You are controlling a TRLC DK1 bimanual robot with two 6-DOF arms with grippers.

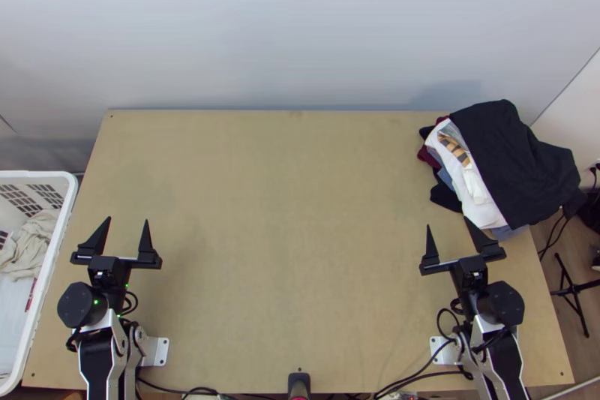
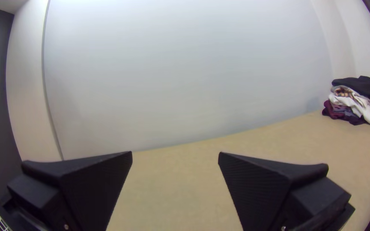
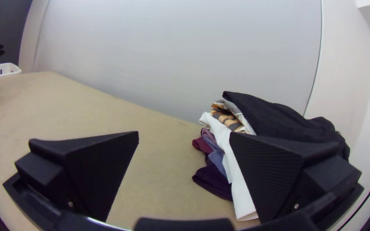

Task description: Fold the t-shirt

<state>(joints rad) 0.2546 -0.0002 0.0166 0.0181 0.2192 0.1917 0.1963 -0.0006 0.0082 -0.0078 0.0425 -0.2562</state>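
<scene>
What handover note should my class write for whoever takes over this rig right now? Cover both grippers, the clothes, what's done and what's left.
Left gripper: open, empty, near the white basket.
Right gripper: open, empty, just short of the clothes pile.
Clothes: pile at the table's far right corner, black garment on top; pale cloth bunched in the basket. Which is the t-shirt, I cannot tell.
Done: no fold I can confirm.
Left: probably pick out the t-shirt, spread it, fold it.
</scene>
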